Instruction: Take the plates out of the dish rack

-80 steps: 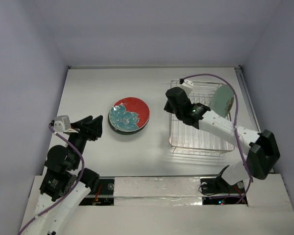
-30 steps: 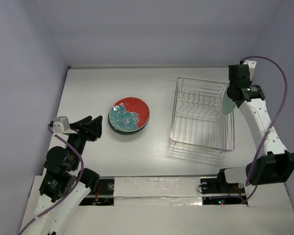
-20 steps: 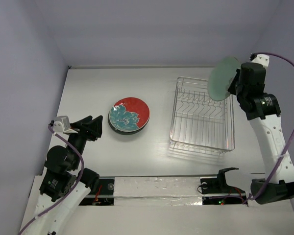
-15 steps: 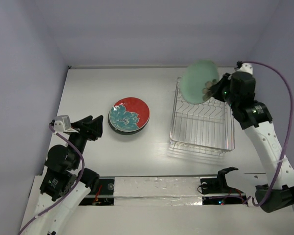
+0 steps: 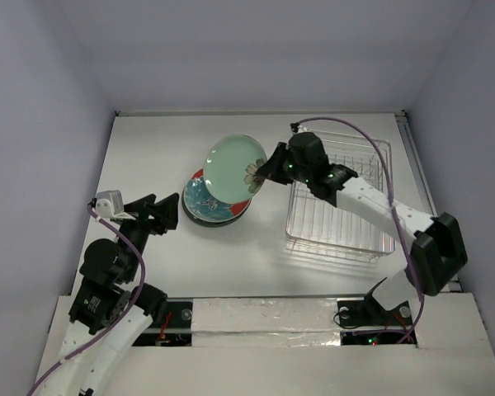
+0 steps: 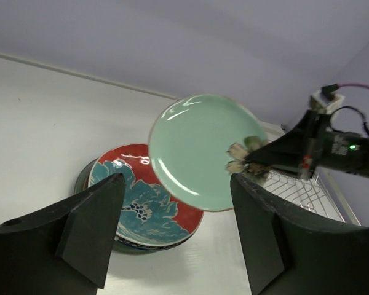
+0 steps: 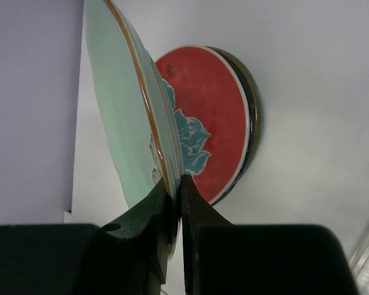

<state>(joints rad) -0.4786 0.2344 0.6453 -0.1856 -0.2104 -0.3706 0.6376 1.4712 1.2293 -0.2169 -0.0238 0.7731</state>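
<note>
My right gripper [image 5: 264, 170] is shut on the rim of a pale green plate [image 5: 233, 167] and holds it tilted in the air above a stack of plates [image 5: 217, 203] topped by the red plate with the teal flower [image 6: 141, 203]. The wrist view shows the green plate [image 7: 126, 104] edge-on between the jaws [image 7: 175, 184], above the red plate [image 7: 212, 117]. The silver wire dish rack [image 5: 342, 202] stands to the right with no plates showing in it. My left gripper [image 5: 161, 213] is open and empty, left of the stack; the green plate [image 6: 200, 150] shows between its fingers.
White walls close in the table at the back and both sides. The rack's corner [image 6: 301, 193] shows at the right of the left wrist view. The right arm [image 5: 379, 210] reaches across over the rack.
My right gripper has carried the pale green plate from above the rack's far right, leftward across the rack to above the stack. The left arm has barely moved.
</note>
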